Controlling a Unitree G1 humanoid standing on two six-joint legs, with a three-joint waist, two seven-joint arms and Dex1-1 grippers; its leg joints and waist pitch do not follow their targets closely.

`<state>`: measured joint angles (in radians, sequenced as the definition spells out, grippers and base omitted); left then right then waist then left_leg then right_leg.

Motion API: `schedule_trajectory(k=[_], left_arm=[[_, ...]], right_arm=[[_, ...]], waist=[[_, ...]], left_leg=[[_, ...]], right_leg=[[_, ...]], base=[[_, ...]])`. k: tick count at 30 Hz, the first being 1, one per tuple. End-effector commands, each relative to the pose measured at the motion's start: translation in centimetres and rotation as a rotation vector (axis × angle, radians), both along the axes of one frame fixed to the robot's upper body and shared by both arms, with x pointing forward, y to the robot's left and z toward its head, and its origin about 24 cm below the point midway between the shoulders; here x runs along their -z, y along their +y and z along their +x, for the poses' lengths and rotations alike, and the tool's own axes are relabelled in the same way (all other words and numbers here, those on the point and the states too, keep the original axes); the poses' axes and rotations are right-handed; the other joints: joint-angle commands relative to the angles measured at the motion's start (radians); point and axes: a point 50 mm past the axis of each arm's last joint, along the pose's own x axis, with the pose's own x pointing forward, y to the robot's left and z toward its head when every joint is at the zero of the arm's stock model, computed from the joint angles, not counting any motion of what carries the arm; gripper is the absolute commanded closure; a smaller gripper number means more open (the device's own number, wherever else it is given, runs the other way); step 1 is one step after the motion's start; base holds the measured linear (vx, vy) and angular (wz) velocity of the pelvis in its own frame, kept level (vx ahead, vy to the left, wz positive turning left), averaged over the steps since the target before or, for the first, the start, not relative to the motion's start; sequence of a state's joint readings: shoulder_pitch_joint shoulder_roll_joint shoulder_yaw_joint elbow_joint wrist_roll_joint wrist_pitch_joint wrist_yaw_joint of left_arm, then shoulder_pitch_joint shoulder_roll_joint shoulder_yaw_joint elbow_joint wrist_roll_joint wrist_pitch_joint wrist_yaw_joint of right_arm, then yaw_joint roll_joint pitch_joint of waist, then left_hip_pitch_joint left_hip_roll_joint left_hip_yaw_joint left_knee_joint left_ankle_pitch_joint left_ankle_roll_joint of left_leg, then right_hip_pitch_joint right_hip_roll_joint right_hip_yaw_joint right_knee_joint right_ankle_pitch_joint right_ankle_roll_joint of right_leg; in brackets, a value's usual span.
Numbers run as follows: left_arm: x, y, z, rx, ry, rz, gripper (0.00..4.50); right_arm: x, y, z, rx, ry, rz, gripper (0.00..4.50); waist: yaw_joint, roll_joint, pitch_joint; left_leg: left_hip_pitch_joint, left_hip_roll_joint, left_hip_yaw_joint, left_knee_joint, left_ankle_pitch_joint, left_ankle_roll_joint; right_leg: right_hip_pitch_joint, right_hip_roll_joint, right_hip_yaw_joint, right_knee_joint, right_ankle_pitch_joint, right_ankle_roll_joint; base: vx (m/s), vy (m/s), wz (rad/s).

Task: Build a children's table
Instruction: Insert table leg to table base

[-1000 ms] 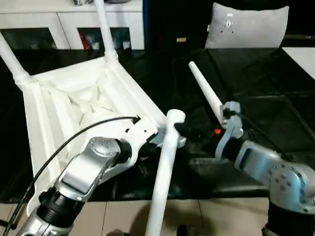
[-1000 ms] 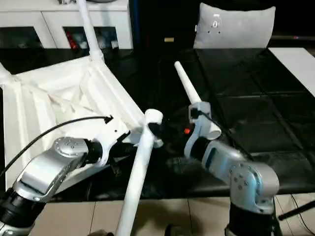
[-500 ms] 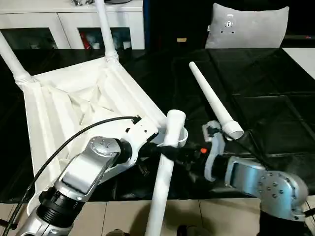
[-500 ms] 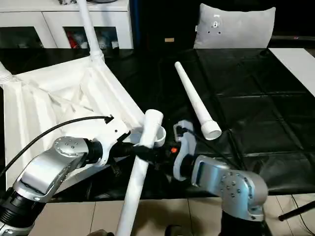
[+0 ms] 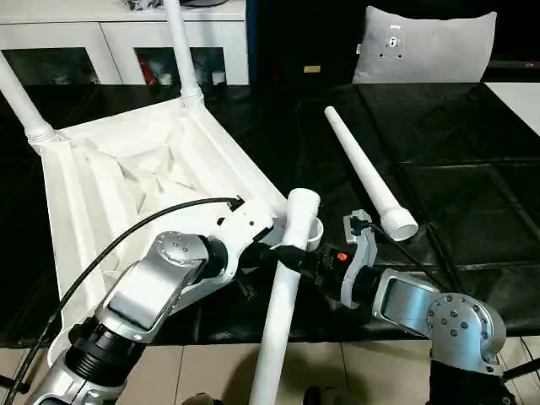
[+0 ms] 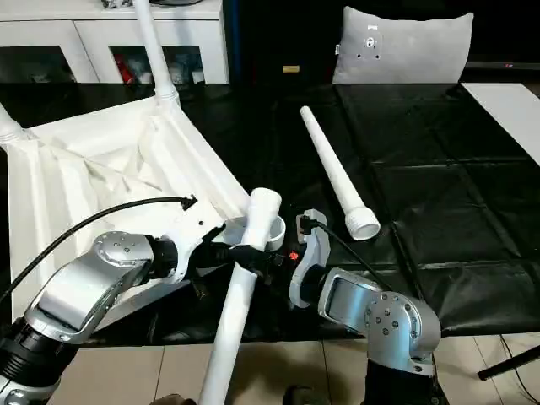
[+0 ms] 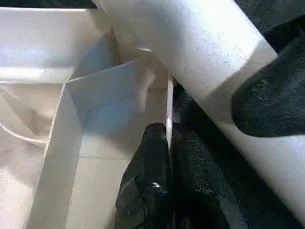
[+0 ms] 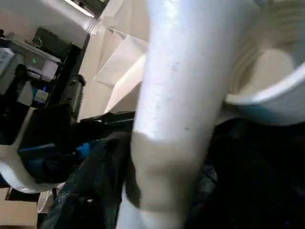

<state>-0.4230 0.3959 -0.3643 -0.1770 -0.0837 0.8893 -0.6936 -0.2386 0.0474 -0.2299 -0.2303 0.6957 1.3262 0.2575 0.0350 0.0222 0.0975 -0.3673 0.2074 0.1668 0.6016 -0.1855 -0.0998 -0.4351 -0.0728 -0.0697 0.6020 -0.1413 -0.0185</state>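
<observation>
Nearest the camera, a long white tapered plastic leg (image 5: 283, 295) slants up from the floor edge, its top leaning at the near corner of the table top. The right gripper (image 5: 297, 258) is around this leg from the right, its black fingers (image 8: 90, 191) on either side of the tube; whether they are pressing it or merely straddling it cannot be told. From the left comes the left gripper (image 7: 167, 157), its two black fingers pinched tight on a thin white rib at that same corner, just beside the leaning leg. There, the round white corner socket (image 5: 314, 231) sits open and empty, right beside the leg's tip. The square white plastic table top with the ribbed underside (image 5: 126, 194) lies upside down on the black table surface (image 5: 472, 169). Further right, a second white tapered leg (image 5: 364, 171) lies flat on the black surface. At the far corners, two fitted white legs (image 5: 180, 46) stand up out of their sockets. Beyond them, a white cabinet (image 5: 84, 34), and a grey cushion (image 5: 422, 46) at the back right.
</observation>
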Motion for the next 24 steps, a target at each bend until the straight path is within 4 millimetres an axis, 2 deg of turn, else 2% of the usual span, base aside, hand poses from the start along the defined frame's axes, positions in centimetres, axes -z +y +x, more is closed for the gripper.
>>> schedule_trajectory(k=[1,9,13,17,19,21,22,24], left_arm=[[-1.4,0.1,0.6,-0.006,-0.079,0.004,4.50],[-1.3,0.3,0.7,0.001,-0.095,0.023,4.50],[-1.4,0.3,0.8,0.008,-0.118,0.026,4.50],[-1.7,0.6,1.1,0.003,-0.096,-0.019,4.50],[-1.8,0.6,1.1,0.008,-0.093,-0.026,4.06],[-2.0,0.7,1.1,0.020,-0.095,-0.030,3.93],[-2.1,0.7,1.1,0.028,-0.101,-0.033,3.85],[-2.6,0.9,1.3,0.022,-0.115,-0.055,3.66]], right_arm=[[0.2,-0.1,0.0,0.020,0.008,-0.006,1.78],[0.0,0.0,-0.2,0.038,0.007,0.045,2.47],[-0.3,-0.1,-0.2,0.053,-0.002,0.061,2.55],[-1.4,-0.9,0.3,0.096,-0.045,0.082,2.60],[-1.6,-1.1,0.4,0.106,-0.053,0.083,2.61],[-2.0,-1.6,0.6,0.125,-0.066,0.085,2.61],[-2.1,-1.9,0.7,0.133,-0.072,0.086,2.62],[-2.5,-2.7,1.0,0.158,-0.091,0.082,2.62]], waist=[[0.010,0.010,-0.100],[0.010,0.012,-0.099],[0.009,0.015,-0.096],[0.008,0.015,-0.097],[0.009,0.015,-0.098],[0.010,0.009,-0.100],[0.011,0.013,-0.099],[0.013,0.011,-0.100]], left_leg=[[0.000,-0.005,0.001,-0.061,-0.116,-0.011],[0.000,-0.006,0.001,-0.062,-0.122,-0.009],[0.002,-0.005,0.000,-0.063,-0.136,-0.013],[0.001,-0.008,0.001,-0.062,-0.134,-0.015],[0.002,-0.007,0.001,-0.062,-0.130,-0.014],[0.002,-0.007,0.001,-0.062,-0.121,-0.012],[0.002,-0.007,0.001,-0.062,-0.120,-0.014],[0.003,-0.007,0.003,-0.061,-0.120,-0.013]], right_leg=[[0.077,-0.042,0.036,-0.071,-0.288,-0.126],[0.076,-0.041,0.036,-0.072,-0.292,-0.124],[0.073,-0.040,0.035,-0.074,-0.308,-0.115],[0.075,-0.040,0.035,-0.075,-0.310,-0.110],[0.073,-0.039,0.035,-0.075,-0.308,-0.110],[0.075,-0.039,0.035,-0.072,-0.298,-0.111],[0.074,-0.039,0.035,-0.071,-0.302,-0.112],[0.074,-0.039,0.035,-0.072,-0.311,-0.109]], base=[[0.000,0.000,0.00],[0.000,0.000,0.00],[0.000,0.000,0.00],[0.000,0.000,0.00],[0.000,0.000,0.00],[0.000,0.000,0.00],[0.000,0.000,0.00],[0.000,0.000,0.00]])
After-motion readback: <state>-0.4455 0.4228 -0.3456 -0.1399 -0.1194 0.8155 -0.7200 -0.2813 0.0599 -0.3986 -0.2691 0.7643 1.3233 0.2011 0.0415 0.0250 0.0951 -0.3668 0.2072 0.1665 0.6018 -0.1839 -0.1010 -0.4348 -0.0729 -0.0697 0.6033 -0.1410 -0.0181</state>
